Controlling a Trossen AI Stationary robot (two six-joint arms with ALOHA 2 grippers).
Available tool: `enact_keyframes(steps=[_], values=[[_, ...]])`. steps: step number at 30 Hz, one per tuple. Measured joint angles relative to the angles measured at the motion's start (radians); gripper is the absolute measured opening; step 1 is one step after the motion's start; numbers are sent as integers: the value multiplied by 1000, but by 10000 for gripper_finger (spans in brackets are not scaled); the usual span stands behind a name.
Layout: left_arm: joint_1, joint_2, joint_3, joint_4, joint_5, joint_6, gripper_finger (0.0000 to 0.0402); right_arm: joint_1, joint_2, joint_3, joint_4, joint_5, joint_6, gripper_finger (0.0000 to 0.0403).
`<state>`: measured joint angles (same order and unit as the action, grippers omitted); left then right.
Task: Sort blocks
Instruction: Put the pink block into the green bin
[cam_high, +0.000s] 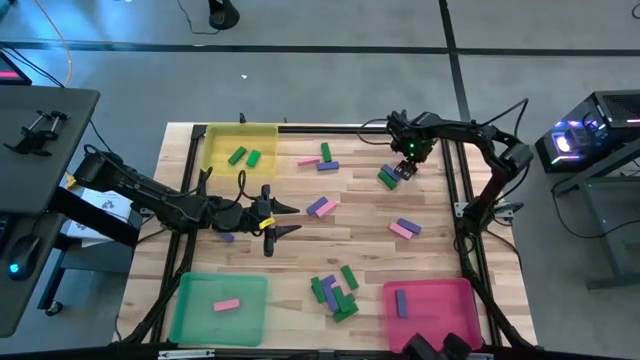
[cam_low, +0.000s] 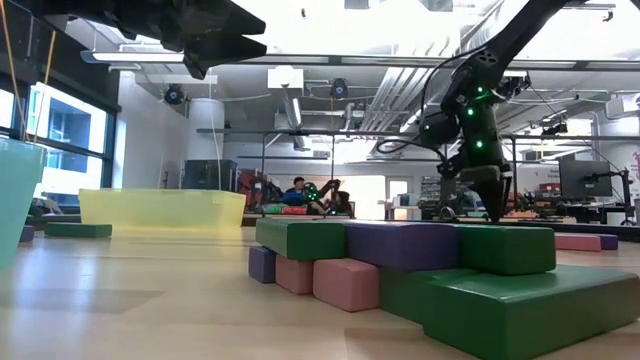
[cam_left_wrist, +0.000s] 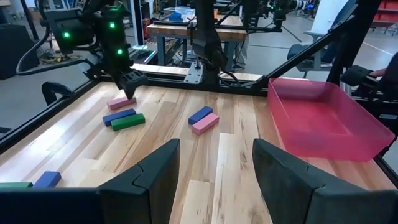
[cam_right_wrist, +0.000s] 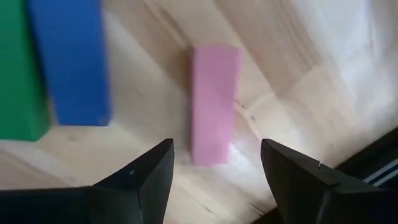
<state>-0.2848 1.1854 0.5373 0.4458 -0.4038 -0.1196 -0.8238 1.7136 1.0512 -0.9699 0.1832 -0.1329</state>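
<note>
Right gripper (cam_right_wrist: 214, 171) jaws parted, empty, over pink block (cam_right_wrist: 214, 102); left gripper (cam_left_wrist: 214, 165) jaws apart, empty

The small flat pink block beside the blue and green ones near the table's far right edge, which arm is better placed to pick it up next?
Right. The right gripper hovers directly over the small flat pink block, jaws open either side of it. The left gripper sits mid-table, well away.
</note>
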Motion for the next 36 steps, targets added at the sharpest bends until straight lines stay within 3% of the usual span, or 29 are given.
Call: enact_keyframes(steps=[7,17,36], values=[[0,0,0,0,0,0,188,-36,1,-57,68,-44,-25,228],[0,0,0,0,1,0,188,-29,1,-69,85,-8,-8,228],[0,0,0,1,0,0,188,33,1,-69,122,-26,-6,181]])
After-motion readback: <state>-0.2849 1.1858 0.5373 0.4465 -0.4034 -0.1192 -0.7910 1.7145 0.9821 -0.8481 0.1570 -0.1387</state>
